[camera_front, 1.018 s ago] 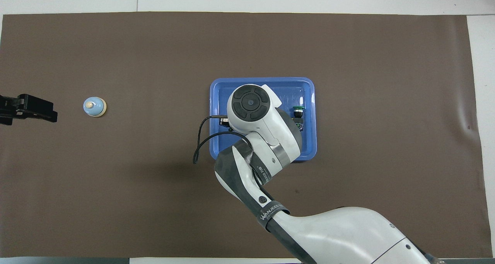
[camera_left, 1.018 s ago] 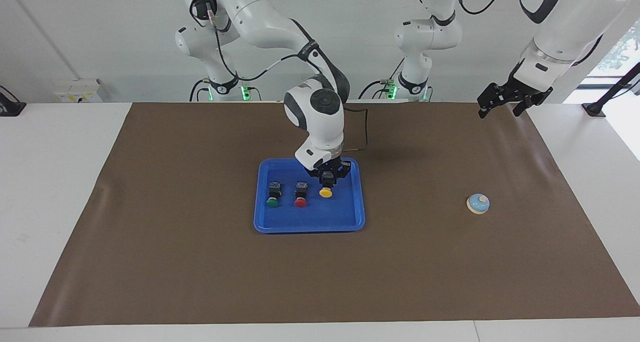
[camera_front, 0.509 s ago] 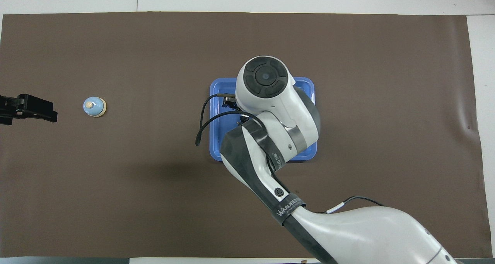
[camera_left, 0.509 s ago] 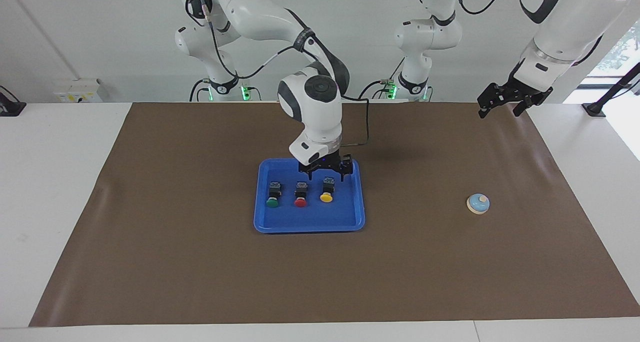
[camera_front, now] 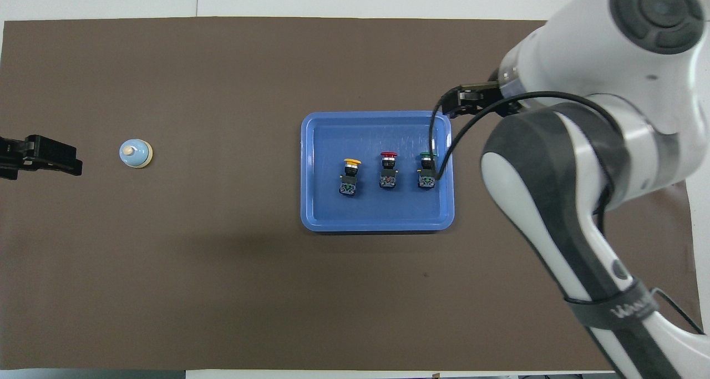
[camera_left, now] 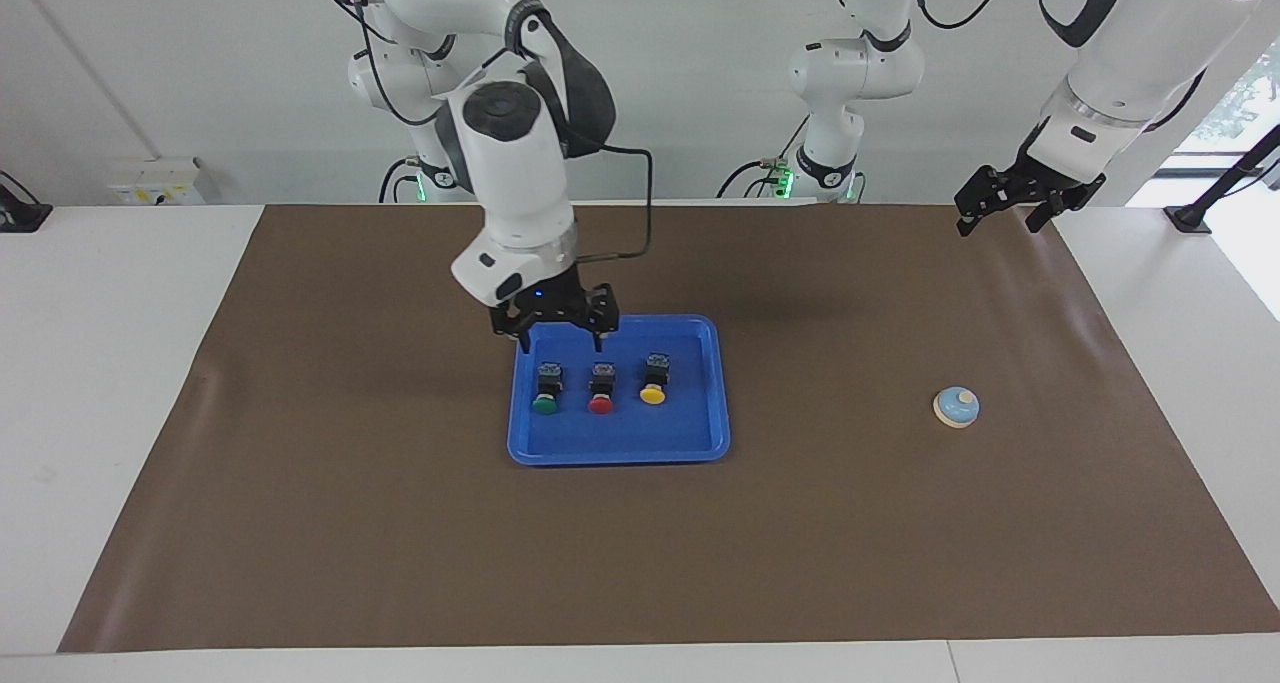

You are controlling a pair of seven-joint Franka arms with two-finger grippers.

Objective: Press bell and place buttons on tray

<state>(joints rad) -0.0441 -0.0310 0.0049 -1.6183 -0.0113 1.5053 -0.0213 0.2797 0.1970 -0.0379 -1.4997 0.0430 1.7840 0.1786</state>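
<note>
The tray (camera_left: 620, 448) serves as the landmark. The right gripper (camera_left: 556, 338) hangs over the tray's edge farthest from the robots, at the corner toward the right arm's end, with its fingers spread and nothing between them. If it drops or sweeps low across the tray from here, a finger could clip the green button (camera_left: 546, 388), which lies closest beneath it, and knock it against the red button (camera_left: 601, 388) beside it. A cable looping off the wrist also passes over that corner in the overhead view, though whether it hangs low enough to snag anything cannot be told.

The left gripper (camera_left: 1005, 201) waits in the air over the mat's edge at the left arm's end, well apart from the tray; its fingers are spread. The bell (camera_left: 956, 407) sits on the mat well apart from the tray, toward the left arm's end. A press that lands off the knob could slide the light dome sideways instead of ringing it.

All three buttons lie in a row inside the tray, black bodies toward the robots, round caps pointing away. The yellow button (camera_left: 653, 379) is the one toward the bell.
</note>
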